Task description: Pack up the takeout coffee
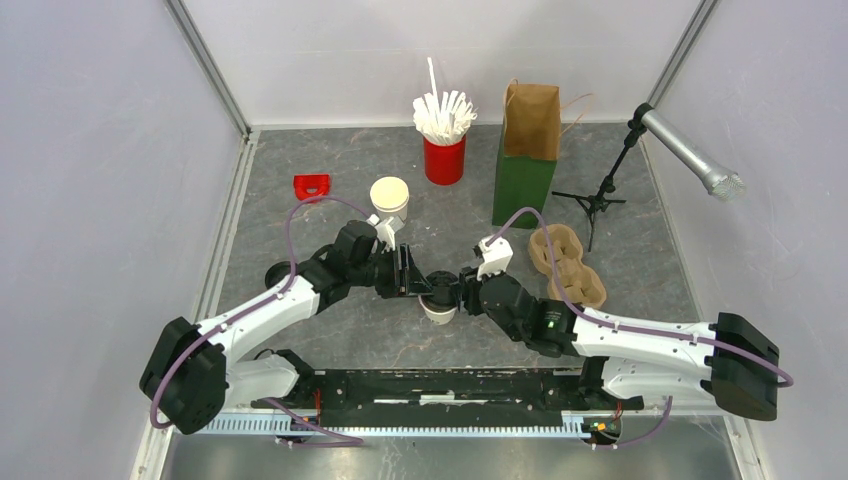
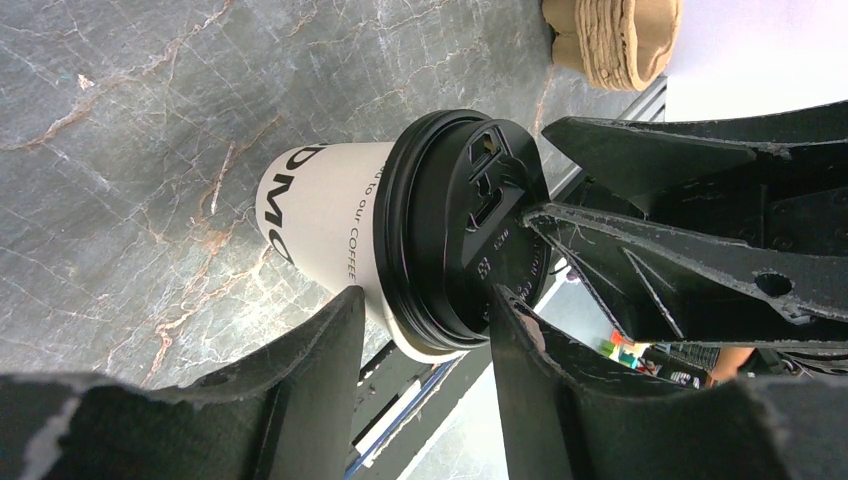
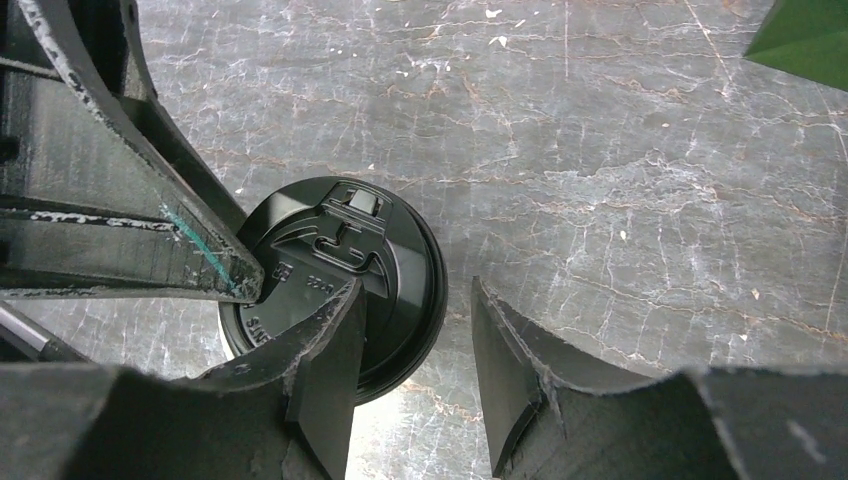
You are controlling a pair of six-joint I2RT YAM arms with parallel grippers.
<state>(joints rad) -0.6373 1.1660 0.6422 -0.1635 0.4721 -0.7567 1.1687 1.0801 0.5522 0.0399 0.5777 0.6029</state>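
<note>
- At bench (image 1: 400,345) centre: left end effector (image 2: 425,300) part-open, straddling the lid rim of the takeout coffee (image 2: 320,215).
- One finger (image 2: 320,380) against the white cup wall just under the rim, other finger (image 2: 520,380) across the black lid top. Can't tell whether actually clamped.
- Right end effector (image 3: 413,295) with jaws apart, gripping nothing. One finger (image 3: 320,380) over the lid, the other over bare bench beside it.
- Fingertips from both sides touching the lid top.
- Takeout coffee upright on bench, lid on, directly between the two end effectors.
- Behind, to the left: cream-topped white cup (image 1: 390,197), small red bracket (image 1: 312,186).
- Toward back wall: red cup (image 1: 444,160) full of white sticks; open paper bag (image 1: 531,120), green outside and brown inside.
- Right of centre: stacked cardboard cup carriers (image 1: 567,265), microphone (image 1: 693,155) on a stand.
</note>
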